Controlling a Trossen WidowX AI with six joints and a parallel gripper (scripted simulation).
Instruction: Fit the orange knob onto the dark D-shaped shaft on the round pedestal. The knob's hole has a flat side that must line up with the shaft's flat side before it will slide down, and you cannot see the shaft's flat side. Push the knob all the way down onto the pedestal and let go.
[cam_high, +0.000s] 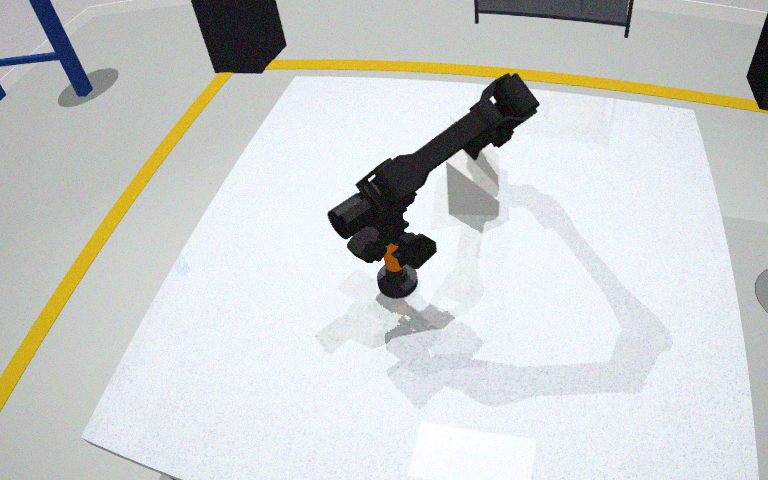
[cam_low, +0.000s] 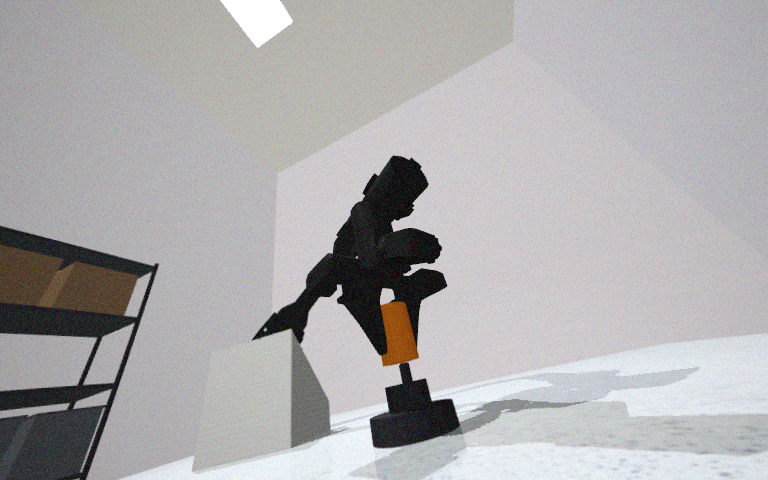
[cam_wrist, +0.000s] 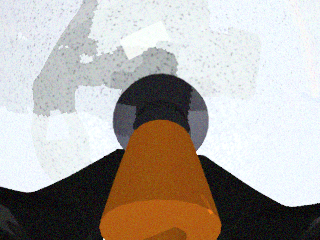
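The orange knob (cam_high: 392, 259) (cam_low: 399, 333) (cam_wrist: 161, 170) is upright between the fingers of my gripper (cam_high: 391, 254) (cam_low: 400, 339) (cam_wrist: 160, 159), which is shut on it. The dark round pedestal (cam_high: 397, 284) (cam_low: 414, 424) (cam_wrist: 161, 89) stands on the white table top below. In the exterior view the dark shaft (cam_low: 404, 372) shows between the knob's lower end and the pedestal's raised collar, so the knob sits at the shaft's top, well above the pedestal. Whether the shaft's tip is inside the hole is hidden. The flat sides of hole and shaft are not visible.
A pale grey block with a sloped face (cam_high: 472, 189) (cam_low: 249, 401) stands on the white table top (cam_high: 254, 367) behind the pedestal, near the arm's far part. A shelf rack (cam_low: 67, 322) is in the background at the left of the exterior view.
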